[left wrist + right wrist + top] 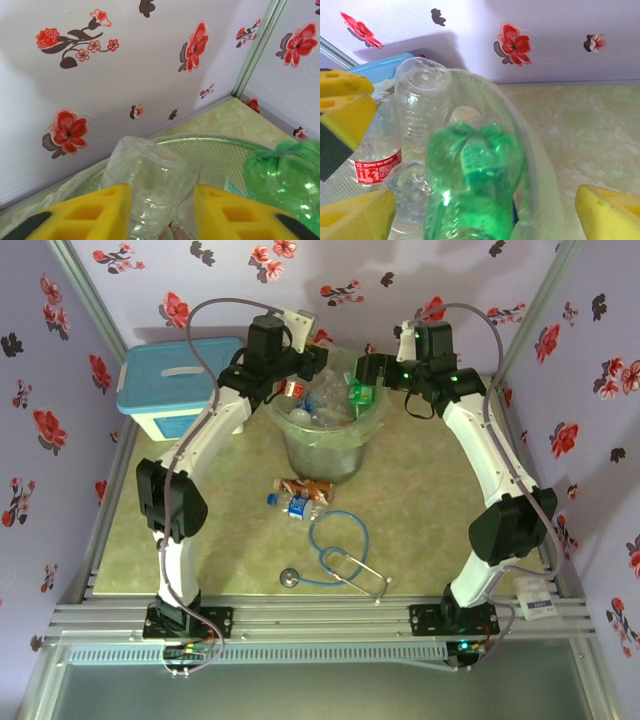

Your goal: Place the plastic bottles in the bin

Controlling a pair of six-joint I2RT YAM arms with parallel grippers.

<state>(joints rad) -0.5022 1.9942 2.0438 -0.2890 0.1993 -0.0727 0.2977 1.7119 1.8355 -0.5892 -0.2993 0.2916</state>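
From above, both arms are reaching over the bin. The left pincer and right pincer are hovering at its rim. Two bottles are lying on the table just in front of the bin: a brown-labelled bottle and a blue-capped bottle. Both are lying roughly crosswise, slightly nearer the left arm.

The left wrist camera is showing the left pincer set close on either side of a clear bottle above the bin; I cannot tell whether it is gripping.

The right wrist camera is showing the right pincer spread wide, with a green bottle sitting loose between its fingers inside the bin. The overhead view is not resolving that gap.
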